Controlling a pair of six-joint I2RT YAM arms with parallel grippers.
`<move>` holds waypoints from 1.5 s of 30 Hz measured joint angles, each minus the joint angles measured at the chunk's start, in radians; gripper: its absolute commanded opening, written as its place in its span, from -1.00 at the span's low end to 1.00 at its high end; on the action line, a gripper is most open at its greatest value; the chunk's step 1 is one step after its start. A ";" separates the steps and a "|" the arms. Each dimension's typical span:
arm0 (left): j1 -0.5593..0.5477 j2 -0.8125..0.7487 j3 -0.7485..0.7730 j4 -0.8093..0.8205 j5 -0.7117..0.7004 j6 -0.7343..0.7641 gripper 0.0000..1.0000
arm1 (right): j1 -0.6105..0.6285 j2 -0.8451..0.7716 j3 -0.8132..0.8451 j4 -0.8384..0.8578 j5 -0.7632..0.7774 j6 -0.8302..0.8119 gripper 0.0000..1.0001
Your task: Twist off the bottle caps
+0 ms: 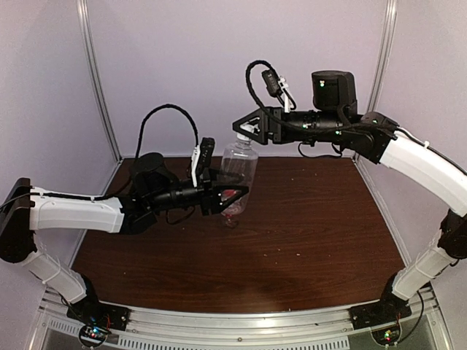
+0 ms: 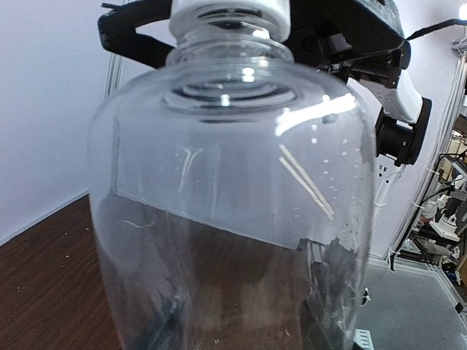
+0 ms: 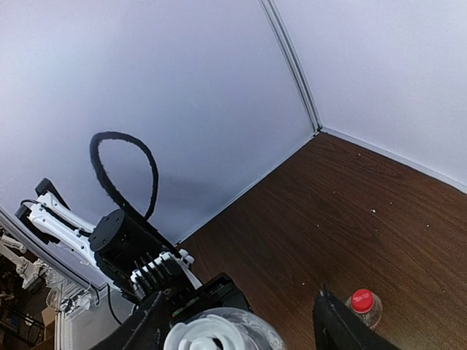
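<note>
My left gripper (image 1: 228, 191) is shut on the taller clear unlabelled bottle (image 1: 239, 166) and holds it upright over the table. In the left wrist view the bottle (image 2: 233, 204) fills the frame, with my fingers (image 2: 332, 292) showing dimly through it. Its white cap (image 1: 243, 137) is on the neck. My right gripper (image 1: 246, 128) is open around that cap (image 3: 206, 337), one finger (image 3: 142, 329) on each side and not touching it. The shorter bottle with the red cap (image 3: 363, 300) stands on the table; its red cap (image 1: 232, 195) shows by my left fingers.
The dark wood table (image 1: 314, 233) is enclosed by pale walls with metal corner posts (image 1: 98, 80). A black cable loop (image 1: 169, 120) rises over the left arm.
</note>
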 measured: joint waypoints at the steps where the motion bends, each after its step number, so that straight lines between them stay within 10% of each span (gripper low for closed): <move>1: 0.000 0.000 0.000 -0.002 0.000 0.001 -0.13 | 0.000 0.000 0.000 0.000 0.000 0.001 0.25; 9: 0.000 -0.004 0.000 -0.006 -0.019 0.004 -0.13 | 0.002 0.000 -0.006 0.010 -0.001 0.016 0.04; 24: 0.000 -0.004 0.000 -0.026 -0.034 0.005 -0.13 | 0.007 -0.012 -0.050 0.062 -0.031 0.014 -0.95; 45: -0.007 -0.008 -0.019 0.131 0.301 -0.090 -0.13 | -0.093 0.046 0.019 0.087 -0.773 -0.376 -0.70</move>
